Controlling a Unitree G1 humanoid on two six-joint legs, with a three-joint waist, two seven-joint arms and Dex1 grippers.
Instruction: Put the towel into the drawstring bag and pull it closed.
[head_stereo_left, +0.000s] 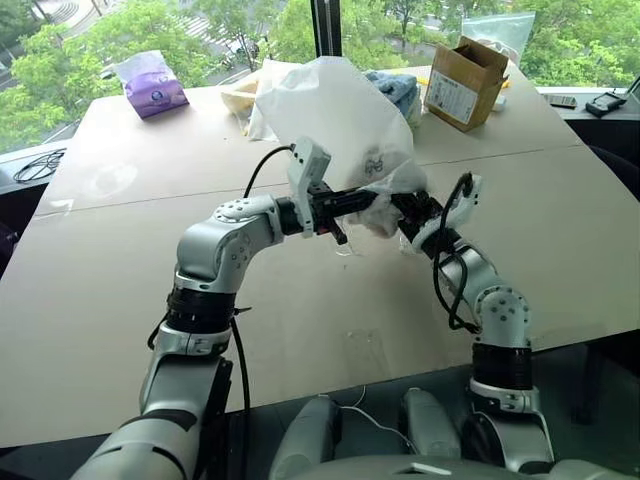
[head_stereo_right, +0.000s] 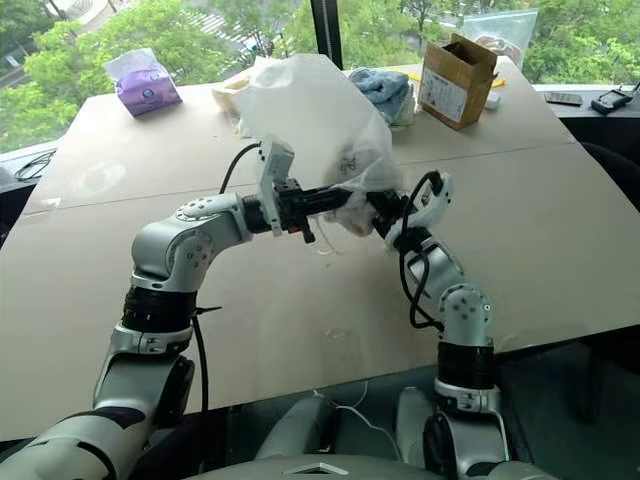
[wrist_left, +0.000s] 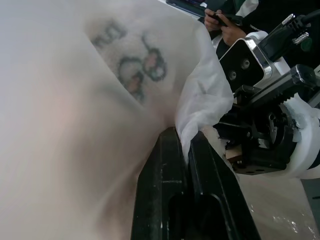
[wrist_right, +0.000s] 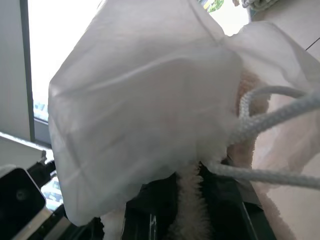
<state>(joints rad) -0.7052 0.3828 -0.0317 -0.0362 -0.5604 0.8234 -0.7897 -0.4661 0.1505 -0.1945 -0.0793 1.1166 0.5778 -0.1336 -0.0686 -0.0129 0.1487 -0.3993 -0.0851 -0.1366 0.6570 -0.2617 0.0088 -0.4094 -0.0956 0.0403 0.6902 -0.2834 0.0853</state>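
The drawstring bag (head_stereo_left: 335, 110), thin white fabric, is held up above the table and billows upward. My left gripper (head_stereo_left: 378, 204) points across to the right and is shut on the bag's gathered lower edge; in the left wrist view the fabric (wrist_left: 205, 95) runs down between the black fingers (wrist_left: 165, 165). My right gripper (head_stereo_left: 405, 216) meets it from the other side and is shut on the towel (wrist_right: 190, 200), whose nubby cream pile sits between its fingers at the bag's mouth. The white cord (wrist_right: 270, 117) loops past beside the towel.
The tan table (head_stereo_left: 120, 280) carries a purple tissue pack (head_stereo_left: 152, 85) at the back left, a cardboard box (head_stereo_left: 463, 83) at the back right, blue and white towels (head_stereo_left: 395, 88) and cream cloth (head_stereo_left: 240, 95) behind the bag. A person's hands (wrist_left: 222, 22) hold a phone beyond the table.
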